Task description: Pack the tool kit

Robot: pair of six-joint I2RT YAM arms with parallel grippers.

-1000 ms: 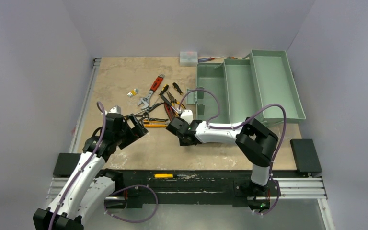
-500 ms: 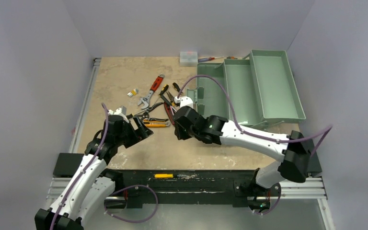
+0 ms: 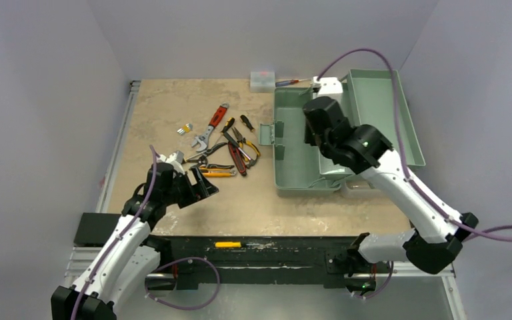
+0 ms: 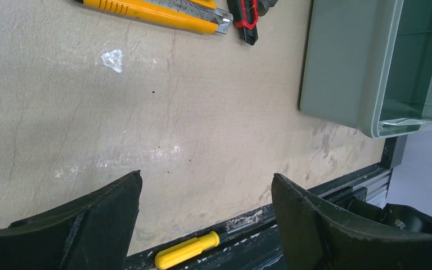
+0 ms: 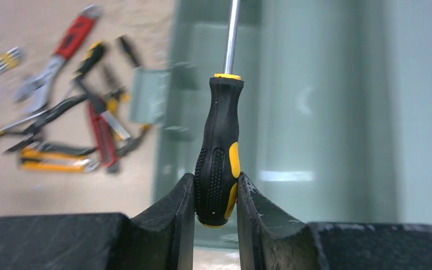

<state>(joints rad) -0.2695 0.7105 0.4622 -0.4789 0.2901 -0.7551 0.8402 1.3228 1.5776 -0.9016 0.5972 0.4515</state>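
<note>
Pinching the black-and-yellow screwdriver point(image 5: 218, 140) by its handle, the right gripper point(image 5: 215, 185) held it shaft-forward over the open sage-green toolbox point(image 3: 293, 157) at the overhead frame's upper right. The left gripper point(image 4: 206, 180) hung spread above the table point(image 4: 146, 112) at lower left, near the loose tools point(image 3: 223, 143) at centre.

The sage-green toolbox point(image 3: 291, 160) lies open, a black-yellow screwdriver point(image 5: 218, 152) above it, hand tools point(image 3: 223, 143) scattered beside.

Screwdriver point(image 5: 216, 163): black handle of matt, dimpled rubber with glossy yellow plastic insets, and a polished metal shaft. Toolbox point(image 3: 293, 157): smooth sage-green plastic with a faint sheen. Table point(image 4: 146, 112): beige, stone-like, matt, scuffed. Knife point(image 4: 152, 10): glossy yellow plastic, bare metal blade.
</note>
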